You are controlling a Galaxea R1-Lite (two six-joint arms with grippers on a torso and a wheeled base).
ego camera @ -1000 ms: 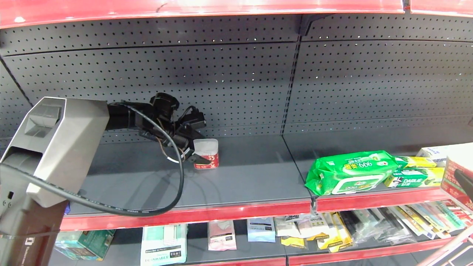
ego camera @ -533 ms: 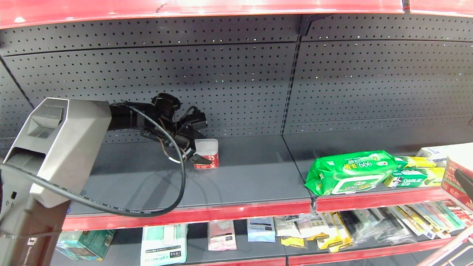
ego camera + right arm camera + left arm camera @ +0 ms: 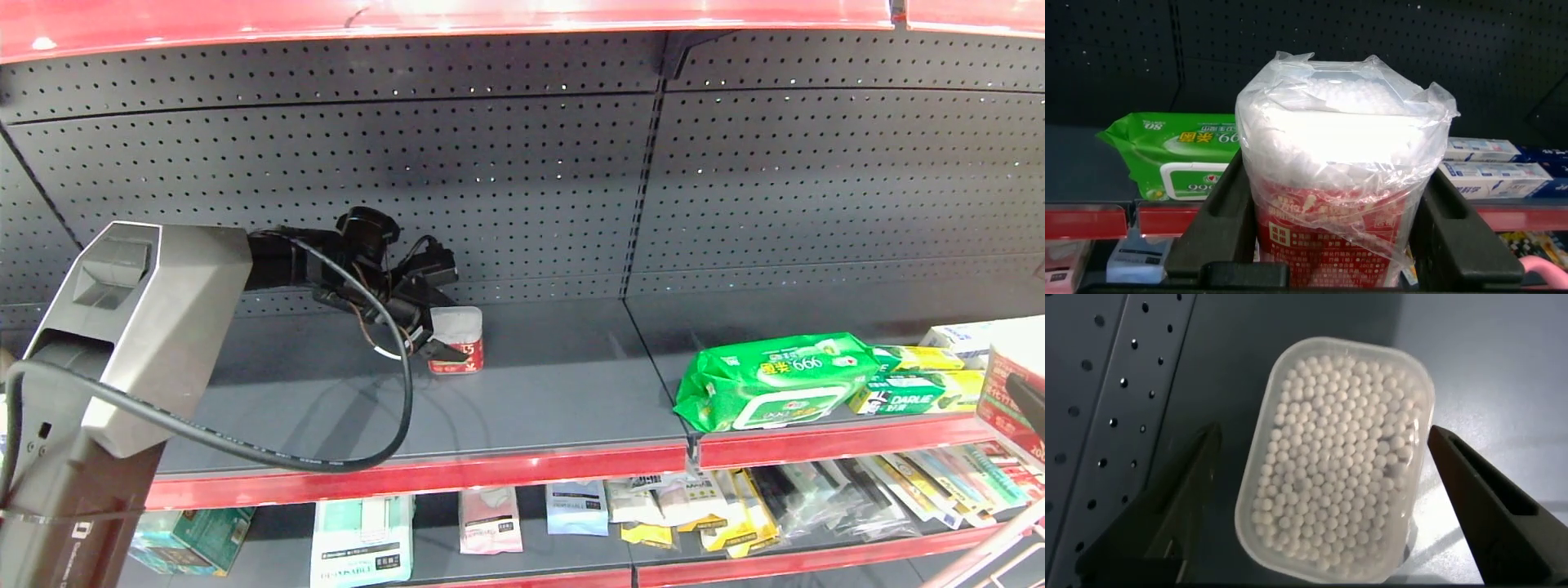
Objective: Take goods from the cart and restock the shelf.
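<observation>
- Over the last second the left arm's grey housing has edged to the right, while the left tool [image 3: 1323, 433] and the swab tub [image 3: 457, 339] have kept their places.
- The right tool [image 3: 1337, 170] is clenched on a wrapped tub [image 3: 1331, 106], a rounded pot under crinkled clear film with a red printed label.
- The left tool is released, its fingers spread either side of the swab tub without touching it.
- That tub is a rounded rectangle packed with white tips and stands upright on the grey shelf [image 3: 555, 392].
- To the right of the left tool lies a glossy green wipes pack [image 3: 775, 380].
- Behind that tool is a perforated metal back panel [image 3: 522, 180].
</observation>
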